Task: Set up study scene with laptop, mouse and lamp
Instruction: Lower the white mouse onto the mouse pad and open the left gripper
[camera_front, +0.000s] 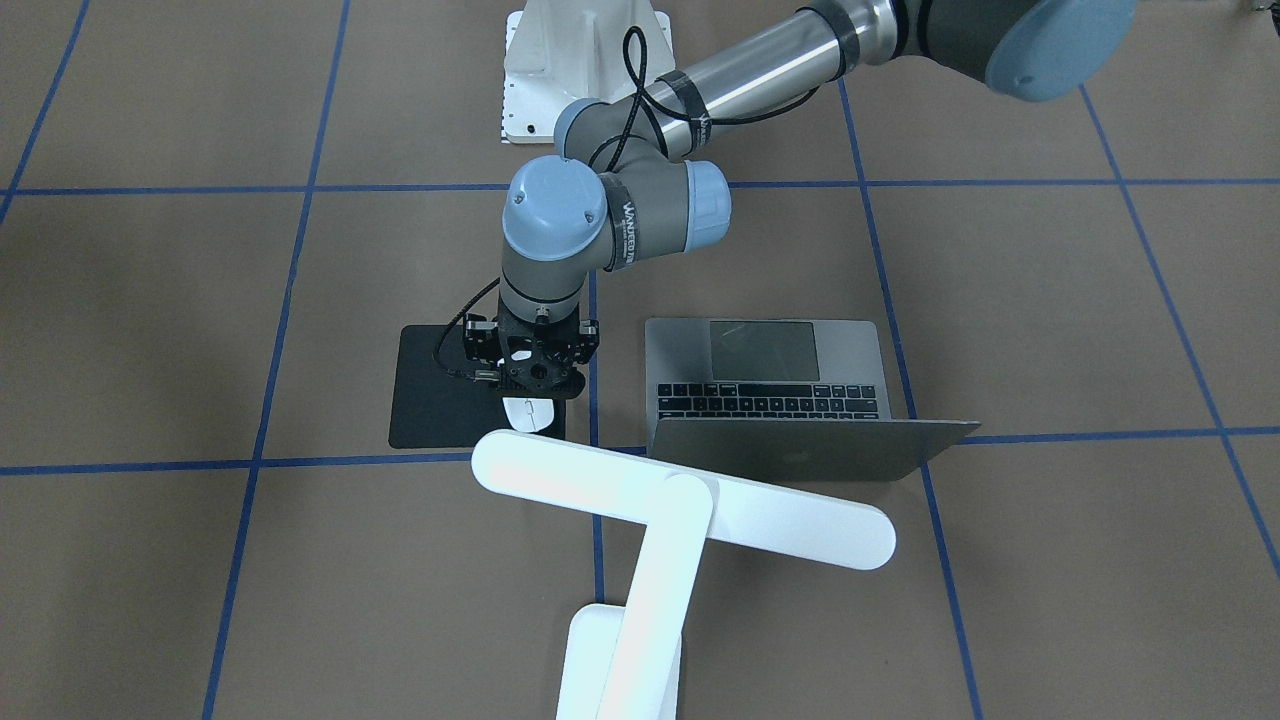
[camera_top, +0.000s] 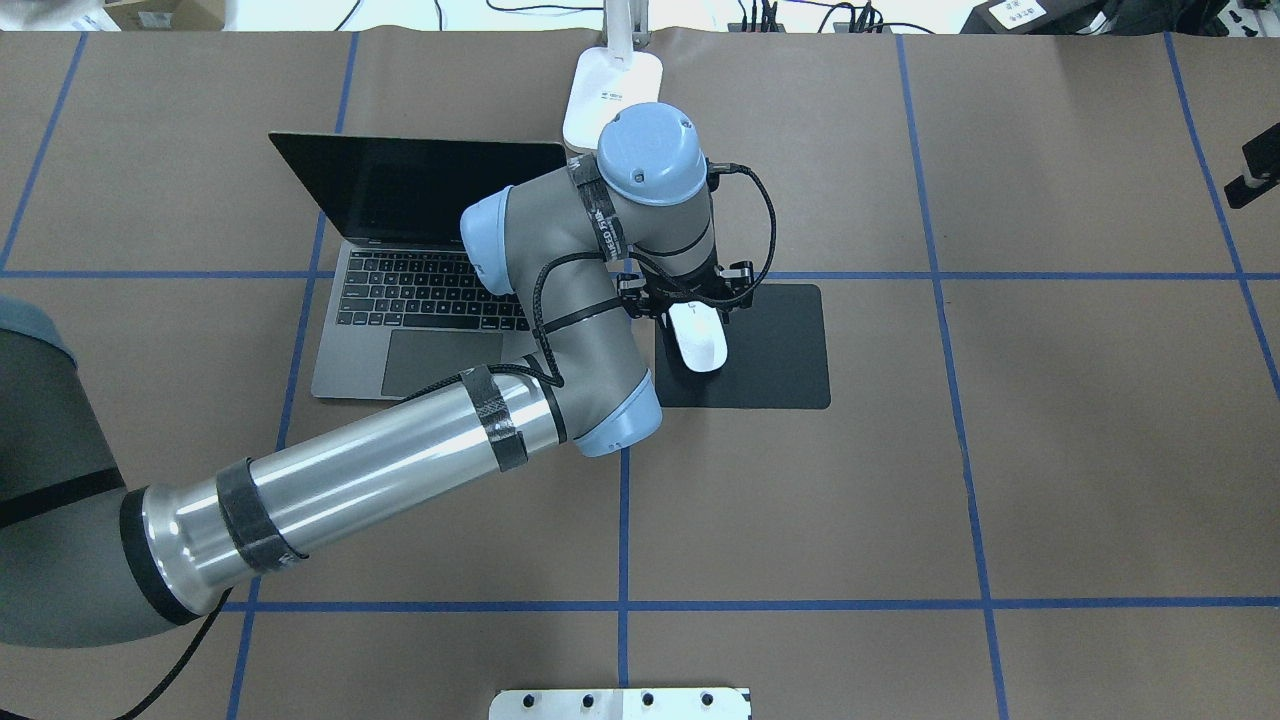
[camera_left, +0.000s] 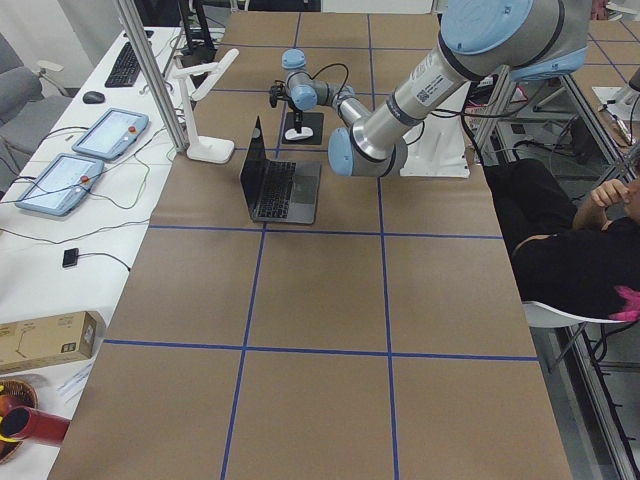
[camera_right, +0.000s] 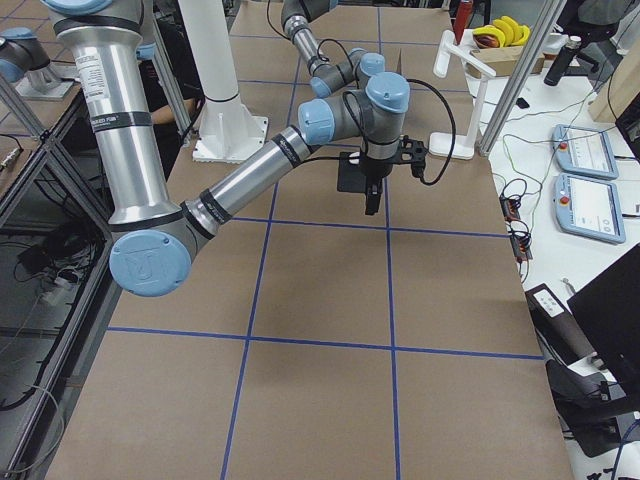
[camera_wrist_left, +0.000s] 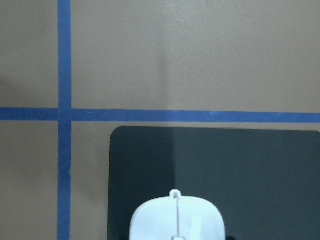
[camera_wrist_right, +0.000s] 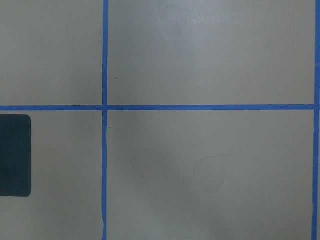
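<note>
the left arm (camera_top: 560, 330) seems to be placing the mouse (camera_top: 698, 345) on the black mat (camera_top: 780, 350) beside the open laptop (camera_top: 420, 290), jaws hidden so i cannot tell if they are gripping it; next it is likely needing a clean release and straight lift.

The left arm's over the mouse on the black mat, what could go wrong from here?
The mouse sits near the laptop-side edge of the mat, so the left gripper might nudge it off. The left arm bends over the laptop keyboard; a low retreat may clip the open screen. The lamp stands just beyond its wrist and might get bumped.
</note>
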